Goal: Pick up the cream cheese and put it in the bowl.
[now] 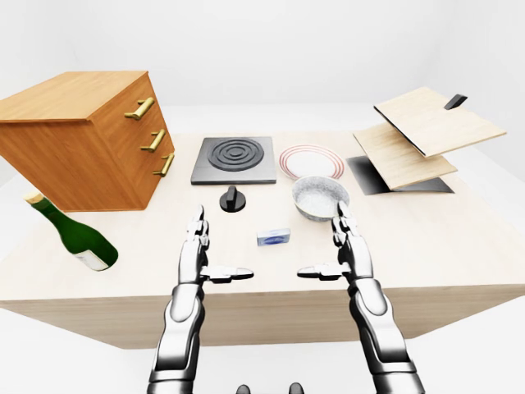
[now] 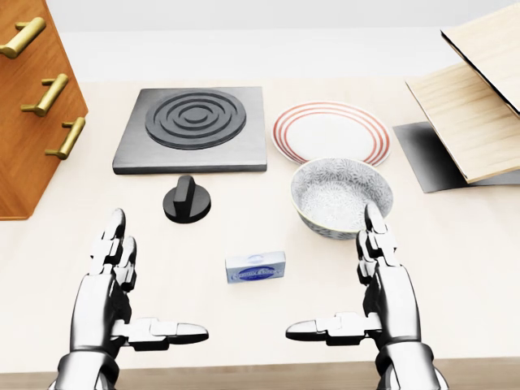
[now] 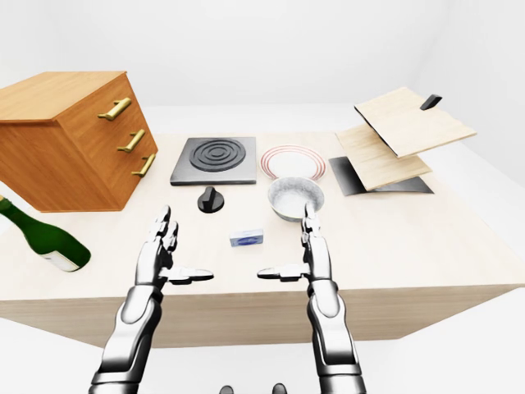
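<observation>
Blue boxy cream cheese (image 2: 256, 266), speckled round bowl (image 2: 342, 197)

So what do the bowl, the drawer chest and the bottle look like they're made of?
Bowl: probably glazed ceramic, with a pale speckled pattern and a smooth rim. Chest: wood, with visible grain and a matte finish; its handles look like brass. Bottle: likely dark green glass, glossy, with a pale label.
</observation>
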`<state>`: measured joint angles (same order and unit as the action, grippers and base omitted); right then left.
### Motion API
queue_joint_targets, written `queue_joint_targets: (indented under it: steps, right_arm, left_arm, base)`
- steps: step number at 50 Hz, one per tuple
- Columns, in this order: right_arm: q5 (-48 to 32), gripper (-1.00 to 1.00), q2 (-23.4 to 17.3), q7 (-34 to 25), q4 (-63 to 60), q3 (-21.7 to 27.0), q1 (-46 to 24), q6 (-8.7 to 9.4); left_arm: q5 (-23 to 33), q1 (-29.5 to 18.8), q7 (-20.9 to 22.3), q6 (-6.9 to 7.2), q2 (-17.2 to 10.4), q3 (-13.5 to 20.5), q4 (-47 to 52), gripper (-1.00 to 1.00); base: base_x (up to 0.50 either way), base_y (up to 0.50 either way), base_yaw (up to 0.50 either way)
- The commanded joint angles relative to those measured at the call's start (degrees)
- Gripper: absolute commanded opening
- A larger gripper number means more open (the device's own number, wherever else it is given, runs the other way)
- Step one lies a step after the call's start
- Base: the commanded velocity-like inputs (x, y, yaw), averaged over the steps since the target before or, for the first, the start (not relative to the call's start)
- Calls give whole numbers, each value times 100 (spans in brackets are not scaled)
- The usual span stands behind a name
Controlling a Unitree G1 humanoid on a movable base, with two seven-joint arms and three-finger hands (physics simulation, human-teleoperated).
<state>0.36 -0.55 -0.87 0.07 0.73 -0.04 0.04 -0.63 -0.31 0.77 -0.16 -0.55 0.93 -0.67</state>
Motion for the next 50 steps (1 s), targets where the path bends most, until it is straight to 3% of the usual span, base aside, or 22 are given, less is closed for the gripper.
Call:
queue_joint_targets:
  steps: [1,12,21,30,34,35,37,42,45,50]
  right_arm:
    - [60,100,-74,-199,-8,128,-2,69]
    - [179,100,-42,-240,-29,148,3,141]
    - [277,100,-37,-257,-40,145,7,180]
    - [76,100,-52,-62,-24,145,6,97]
    - [50,100,-70,-98,-81,127,21,263]
    - [125,100,-63,-193,-42,131,8,166]
    - [97,100,-61,-180,-85,132,20,287]
    - [122,100,-46,-183,-24,148,3,113]
    - [111,100,-54,-192,-22,142,2,108]
    - [126,100,-56,-216,-19,140,1,105]
  left_arm:
    - [-134,-130,143,-15,-99,204,-240,100]
    - [-128,-216,141,-120,-96,199,-473,100]
    - [-189,-139,187,-38,-69,158,-367,100]
    - [-259,-85,239,33,-69,167,-239,100]
    - [-282,-79,251,20,-62,165,-247,100]
    - [-283,-69,254,21,-58,157,-237,100]
    - [-285,-55,259,26,-52,146,-215,100]
    - [-291,-56,256,50,-54,146,-151,100]
    - [-243,-130,244,-49,-73,159,-319,100]
    - [-182,-179,218,-74,-83,156,-374,100]
  base:
    - [0,0,0]
    - [0,0,0]
    - [0,-48,0]
    - [0,-33,0]
    - [0,0,0]
    - [0,0,0]
    - [45,0,0]
    - [36,0,0]
    - [0,0,0]
    - [0,0,0]
